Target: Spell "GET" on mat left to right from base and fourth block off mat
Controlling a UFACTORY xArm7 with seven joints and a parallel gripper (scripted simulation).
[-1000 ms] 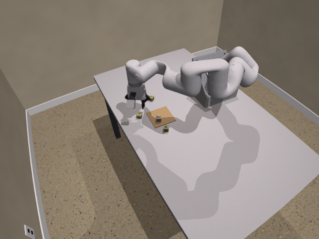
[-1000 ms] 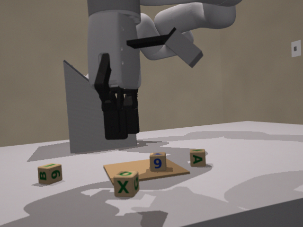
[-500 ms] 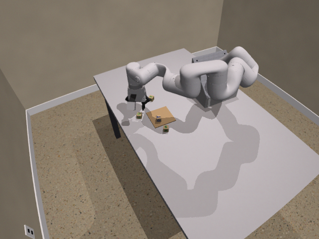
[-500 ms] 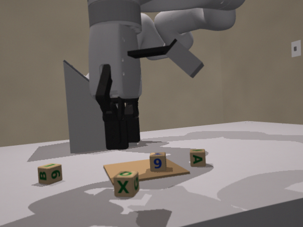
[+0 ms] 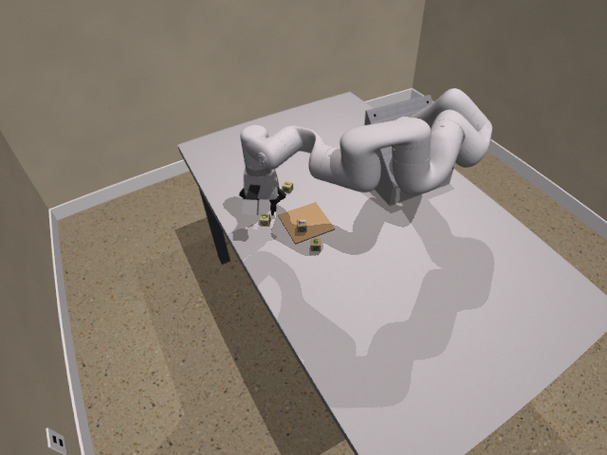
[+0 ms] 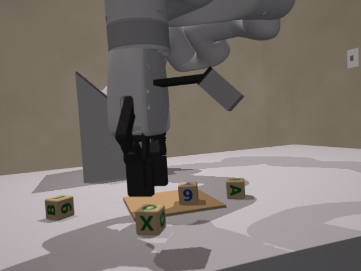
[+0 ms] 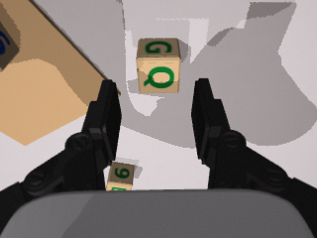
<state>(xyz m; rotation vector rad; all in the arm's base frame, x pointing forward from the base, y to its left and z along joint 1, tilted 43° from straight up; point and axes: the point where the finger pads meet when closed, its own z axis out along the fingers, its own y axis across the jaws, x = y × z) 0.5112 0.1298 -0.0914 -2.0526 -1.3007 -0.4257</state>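
Off the mat (image 5: 313, 215) (image 6: 163, 201) (image 7: 54, 94), the X block (image 5: 265, 219) (image 6: 150, 220) (image 7: 158, 66) shows Q and G in wrist view, X only in exterior; gripper (image 5: 266, 212) (image 6: 147, 189) (image 7: 156, 97) partly open, empty; table surface separates block from mat edge.

The gripper (image 5: 266, 211) (image 6: 147, 189) (image 7: 156, 97) has come down toward the tabletop (image 5: 416, 294) (image 6: 291, 180) (image 7: 168, 169) over the last second — lower at each step. In the exterior view, its black fingertips, which earlier ended well above the far edge of the tan mat (image 5: 319, 212) (image 6: 163, 201) (image 7: 30, 109), now reach down to about that edge. The dark band (image 6: 138, 35) around the wrist and the tilted grey plate (image 5: 250, 207) (image 6: 220, 88) beside it have sunk too — both appear lower against the wall (image 5: 220, 59) (image 6: 291, 87).
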